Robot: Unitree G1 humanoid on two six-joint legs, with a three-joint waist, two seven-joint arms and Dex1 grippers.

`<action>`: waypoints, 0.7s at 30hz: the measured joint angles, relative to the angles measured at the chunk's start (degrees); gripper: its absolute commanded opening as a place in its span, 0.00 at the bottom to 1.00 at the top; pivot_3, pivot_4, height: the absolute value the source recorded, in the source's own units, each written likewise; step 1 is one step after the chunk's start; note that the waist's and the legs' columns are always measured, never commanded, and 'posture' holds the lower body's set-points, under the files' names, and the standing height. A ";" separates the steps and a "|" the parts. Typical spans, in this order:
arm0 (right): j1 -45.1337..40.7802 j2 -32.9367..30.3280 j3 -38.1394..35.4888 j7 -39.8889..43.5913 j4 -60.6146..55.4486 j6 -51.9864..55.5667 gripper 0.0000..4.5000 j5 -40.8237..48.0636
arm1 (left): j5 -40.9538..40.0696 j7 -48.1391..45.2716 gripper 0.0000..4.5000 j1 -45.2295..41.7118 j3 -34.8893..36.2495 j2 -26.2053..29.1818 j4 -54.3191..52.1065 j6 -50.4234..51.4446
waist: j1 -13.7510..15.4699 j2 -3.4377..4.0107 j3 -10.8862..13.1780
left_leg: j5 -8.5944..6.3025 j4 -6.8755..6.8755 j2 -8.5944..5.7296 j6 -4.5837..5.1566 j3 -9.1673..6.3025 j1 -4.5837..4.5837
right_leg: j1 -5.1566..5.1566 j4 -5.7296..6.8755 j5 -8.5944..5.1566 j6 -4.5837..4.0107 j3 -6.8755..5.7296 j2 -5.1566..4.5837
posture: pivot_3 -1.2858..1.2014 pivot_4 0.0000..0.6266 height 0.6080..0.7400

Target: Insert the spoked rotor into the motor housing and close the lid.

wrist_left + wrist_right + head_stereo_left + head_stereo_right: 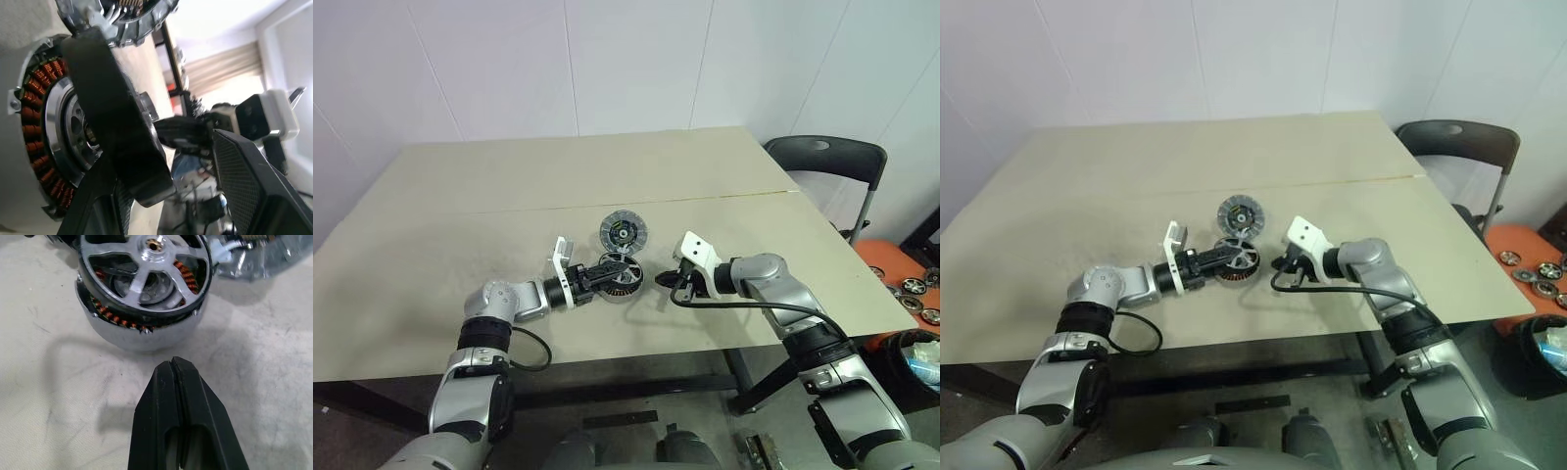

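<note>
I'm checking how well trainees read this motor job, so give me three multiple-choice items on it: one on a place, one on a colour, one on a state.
1. Where does the lid lie?
A. On the table beyond the housing
B. On the chair
C. In the right gripper

2. What colour are the windings in the housing?
A. Blue
B. Copper-orange
C. White

3. How do the right gripper jaws stand?
A. Wide open
B. Shut on the lid
C. Shut, empty

Key: A, it rests flat past the housing; B, orange coils ring the inside; C, the jaws meet with nothing between.

text: none legible | labels: none | brands: none | numbers: none | signs: none
</note>
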 measured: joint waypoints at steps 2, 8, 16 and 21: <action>0.04 0.02 0.01 -0.07 0.00 0.00 0.00 0.00 | 0.28 -0.16 0.58 -0.01 -0.58 0.36 -0.57 1.04 | -0.02 0.00 0.00 | 0.00 -0.03 0.00 0.00 0.00 0.00 | -0.02 0.00 0.00 0.01 0.00 0.00 | 0.52 0.00 1.00; 0.07 0.25 0.11 -0.19 0.00 -0.04 0.00 -0.02 | 0.78 2.88 0.58 -0.24 -1.43 0.97 -4.11 7.90 | 0.01 -0.01 0.01 | 0.00 -0.05 0.00 0.00 -0.06 -0.01 | -0.04 0.00 0.01 0.02 0.01 -0.01 | 0.52 0.00 1.00; 0.85 0.31 0.22 -0.63 0.00 -0.04 0.00 -0.06 | 0.99 8.36 0.58 -3.92 0.35 2.10 -6.31 13.61 | -0.02 -0.01 0.03 | 0.00 -0.09 0.02 -0.01 -0.04 -0.06 | -0.13 0.00 0.01 0.02 0.03 0.00 | 0.52 0.00 1.00; 1.14 0.51 0.37 -0.88 0.00 -0.04 0.00 -0.07 | 0.97 9.99 0.58 -5.82 3.53 2.42 -5.83 14.44 | -0.02 -0.02 0.04 | 0.00 -0.11 0.01 -0.01 -0.03 -0.06 | -0.13 0.00 0.01 0.02 0.04 0.00 | 0.52 0.00 1.00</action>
